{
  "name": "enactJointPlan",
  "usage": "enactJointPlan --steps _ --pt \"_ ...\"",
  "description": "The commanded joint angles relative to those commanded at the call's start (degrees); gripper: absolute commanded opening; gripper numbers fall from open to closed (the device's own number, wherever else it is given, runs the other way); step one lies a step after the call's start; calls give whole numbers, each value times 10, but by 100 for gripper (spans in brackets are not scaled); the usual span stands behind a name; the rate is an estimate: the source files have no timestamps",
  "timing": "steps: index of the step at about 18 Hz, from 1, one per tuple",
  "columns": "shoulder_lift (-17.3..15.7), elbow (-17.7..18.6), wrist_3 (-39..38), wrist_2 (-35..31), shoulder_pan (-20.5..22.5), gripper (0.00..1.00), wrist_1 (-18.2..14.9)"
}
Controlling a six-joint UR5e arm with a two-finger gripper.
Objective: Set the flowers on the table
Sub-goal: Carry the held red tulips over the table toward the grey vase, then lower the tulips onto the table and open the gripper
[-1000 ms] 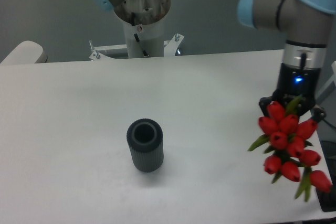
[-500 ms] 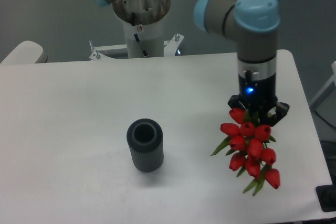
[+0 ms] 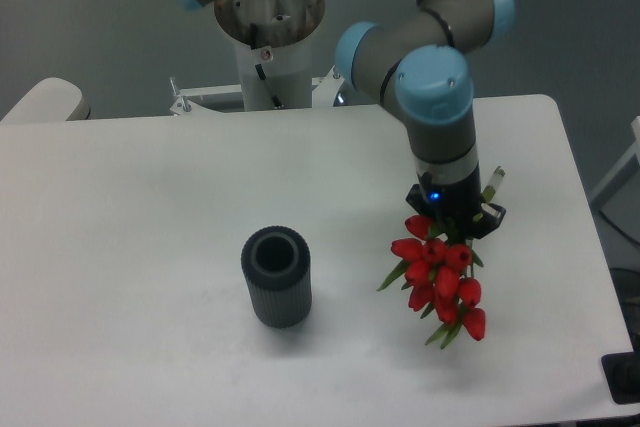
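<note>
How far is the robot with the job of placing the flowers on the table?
Done: the flowers are picked up, outside the dark vase, which stands with nothing showing in its mouth. In hand: the gripper is shut on the bunch, the red heads hanging over the right part of the table. Left: lower the bunch onto the tabletop, open the gripper and pull back.

Pincer [image 3: 455,219] with flowers [image 3: 438,275] further left, toward vase [image 3: 277,276].

A dark grey ribbed vase [image 3: 276,276] stands upright, its open mouth showing. A pale rounded object [image 3: 42,100] sits at the far left edge. Behind runs a grey wall [image 3: 90,17].
</note>
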State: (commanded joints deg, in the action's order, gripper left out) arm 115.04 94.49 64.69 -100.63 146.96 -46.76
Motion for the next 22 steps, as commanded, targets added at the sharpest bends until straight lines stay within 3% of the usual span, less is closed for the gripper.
enactJointPlan --steps 11,16,17,18,21,22 --pt "82 -57 4 -25 -19 24 4" --pt "104 -77 6 -25 -28 28 4" --pt "106 -80 6 -25 -28 32 4" --pt "106 -82 6 -24 -28 44 4" --pt "108 -95 6 -24 -28 100 4" --pt "107 -99 6 -23 -28 100 4"
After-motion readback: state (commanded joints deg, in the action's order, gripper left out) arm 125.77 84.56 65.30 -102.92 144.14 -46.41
